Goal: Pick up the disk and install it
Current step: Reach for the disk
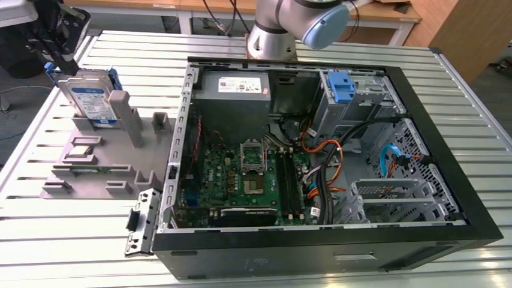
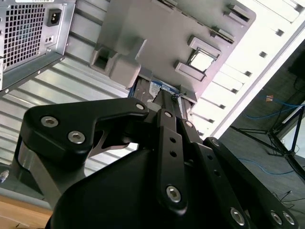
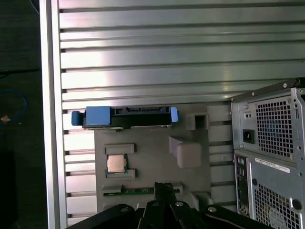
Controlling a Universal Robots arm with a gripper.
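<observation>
The disk (image 1: 88, 99) stands upright on its edge in a slot at the far end of a grey fixture (image 1: 96, 168), at the exterior view's left. It is silver with a blue-and-white label and blue side rails. In the first wrist view the disk (image 3: 126, 117) shows edge-on, and in the second wrist view a strip of the disk (image 2: 153, 88) peeks out past the fingers. My gripper (image 1: 64, 60) hangs just above and behind the disk's top edge, apart from it. Its black fingers (image 2: 167, 109) lie together with nothing between them; the gripper (image 3: 164, 187) is over the fixture.
An open computer case (image 1: 448, 180) lies on the slatted metal table (image 1: 48, 240), with a blue-handled drive bay (image 1: 342, 87) at its far right and a grey power supply (image 1: 240, 87) beside it. A small square chip (image 3: 116, 163) sits on the fixture. The table edge (image 3: 47, 119) is close.
</observation>
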